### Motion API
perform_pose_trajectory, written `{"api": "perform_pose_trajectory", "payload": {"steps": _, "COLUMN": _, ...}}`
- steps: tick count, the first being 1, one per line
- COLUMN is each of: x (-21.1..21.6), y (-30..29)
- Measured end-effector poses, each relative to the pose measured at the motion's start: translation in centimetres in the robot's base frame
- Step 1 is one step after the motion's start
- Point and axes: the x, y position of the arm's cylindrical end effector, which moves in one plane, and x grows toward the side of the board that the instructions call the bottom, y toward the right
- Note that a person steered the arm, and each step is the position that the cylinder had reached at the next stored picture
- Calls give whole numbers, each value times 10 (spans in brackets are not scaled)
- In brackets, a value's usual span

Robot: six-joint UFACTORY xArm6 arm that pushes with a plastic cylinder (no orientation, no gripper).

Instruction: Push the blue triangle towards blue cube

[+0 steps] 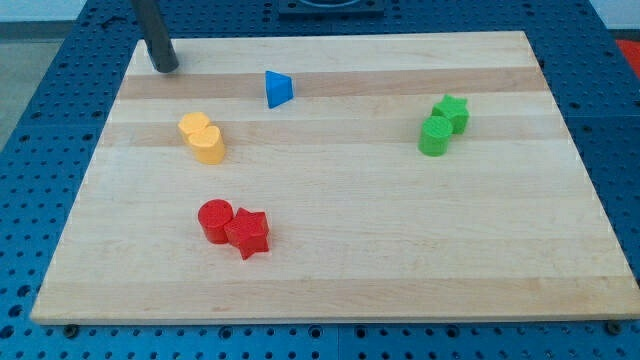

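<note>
The blue triangle (278,88) lies near the view's top, left of centre, on the wooden board (400,260). No blue cube shows anywhere in the view. My tip (166,67) rests on the board near its top left corner, well to the left of the blue triangle and apart from it. The rod rises out of the view's top edge.
Two yellow blocks (203,138) touch each other below my tip. A red cylinder (214,220) and a red star (248,233) touch at lower left. A green star (452,112) and a green cylinder (434,136) touch at right. Blue perforated table surrounds the board.
</note>
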Motion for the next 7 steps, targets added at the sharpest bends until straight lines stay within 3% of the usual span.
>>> {"api": "perform_pose_trajectory", "payload": {"steps": 1, "x": -1, "y": 0}}
{"api": "perform_pose_trajectory", "payload": {"steps": 2, "x": 7, "y": 41}}
{"api": "perform_pose_trajectory", "payload": {"steps": 4, "x": 7, "y": 212}}
{"api": "perform_pose_trajectory", "payload": {"steps": 5, "x": 39, "y": 253}}
{"api": "perform_pose_trajectory", "payload": {"steps": 6, "x": 77, "y": 256}}
{"api": "perform_pose_trajectory", "payload": {"steps": 7, "x": 87, "y": 233}}
